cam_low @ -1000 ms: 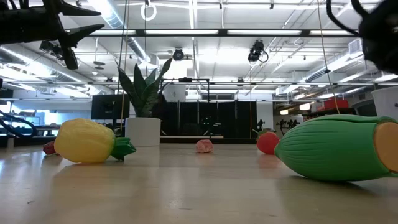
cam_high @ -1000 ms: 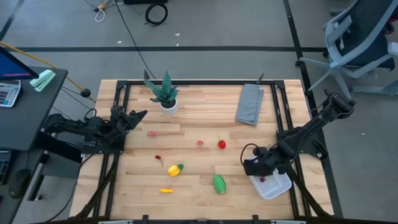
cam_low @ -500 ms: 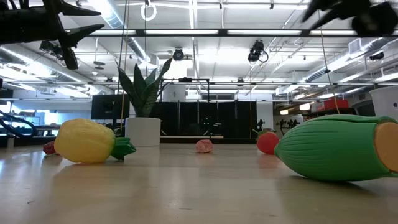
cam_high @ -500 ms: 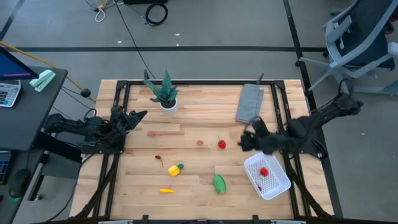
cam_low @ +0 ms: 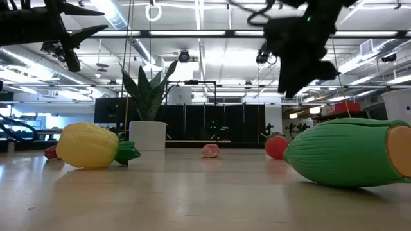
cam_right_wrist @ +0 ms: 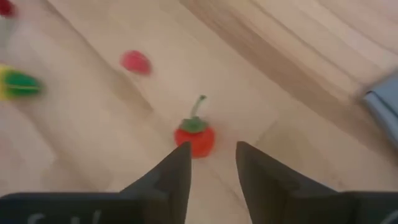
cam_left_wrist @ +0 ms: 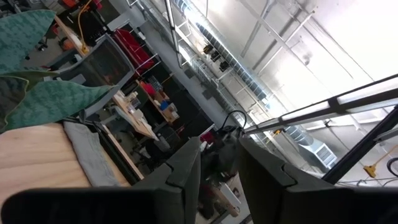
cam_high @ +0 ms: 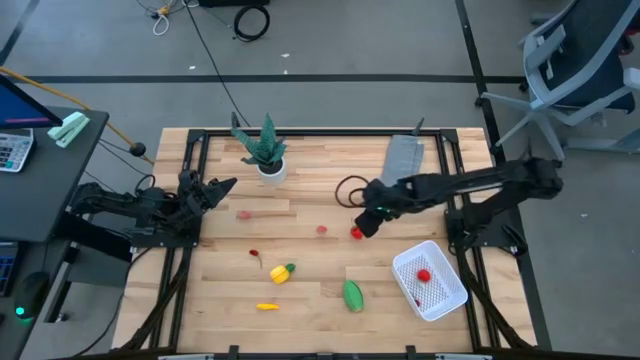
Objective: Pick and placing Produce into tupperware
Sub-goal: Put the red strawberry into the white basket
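Observation:
My right gripper [cam_high: 366,224] [cam_right_wrist: 211,147] hangs open above the table's middle, fingers pointing down. A red piece of produce with a green stalk [cam_right_wrist: 194,137] [cam_high: 356,233] lies on the table just ahead of its fingertips, untouched. The white tupperware [cam_high: 446,291] sits near the right front with one red piece [cam_high: 424,275] in it. On the table lie a green oblong [cam_high: 352,295], a yellow piece with a green end [cam_high: 283,272], a thin yellow-orange one [cam_high: 267,306] and several tiny red and pink pieces. My left gripper [cam_high: 222,184] [cam_left_wrist: 217,148] waits partly shut at the left edge, raised.
A potted plant in a white pot [cam_high: 268,152] stands at the far side, left of the middle. A folded grey cloth [cam_high: 402,166] lies at the far right, close behind my right arm. Black frame rails [cam_high: 196,170] run along the table's left and right sides.
My right gripper has swung from above the tupperware at the right front toward the table's middle and a little up, rolling its wrist as it went, and now hangs over the red stalked piece. The tupperware shows uncovered with a red piece in it.

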Controlling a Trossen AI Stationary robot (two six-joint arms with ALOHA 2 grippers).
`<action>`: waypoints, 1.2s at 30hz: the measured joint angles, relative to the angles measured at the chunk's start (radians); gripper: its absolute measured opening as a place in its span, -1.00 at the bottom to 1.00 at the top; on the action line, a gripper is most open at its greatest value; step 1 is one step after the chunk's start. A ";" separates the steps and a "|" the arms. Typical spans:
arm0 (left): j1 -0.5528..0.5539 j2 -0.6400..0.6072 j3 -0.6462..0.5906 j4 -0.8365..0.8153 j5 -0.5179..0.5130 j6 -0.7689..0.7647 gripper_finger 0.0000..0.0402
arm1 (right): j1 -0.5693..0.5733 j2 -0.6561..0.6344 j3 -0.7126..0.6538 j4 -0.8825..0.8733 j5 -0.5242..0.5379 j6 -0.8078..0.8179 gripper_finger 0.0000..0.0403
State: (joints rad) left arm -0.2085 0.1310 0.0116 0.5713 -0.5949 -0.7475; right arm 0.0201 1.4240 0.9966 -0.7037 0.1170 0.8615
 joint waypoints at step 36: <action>0.000 0.000 0.000 -0.008 0.000 0.010 -0.45 | -0.043 0.250 -0.006 0.223 -0.099 -0.105 -0.10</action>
State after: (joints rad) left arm -0.2088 0.1307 0.0116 0.5632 -0.5949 -0.7376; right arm -0.0228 1.6737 0.9901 -0.4805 0.0183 0.7563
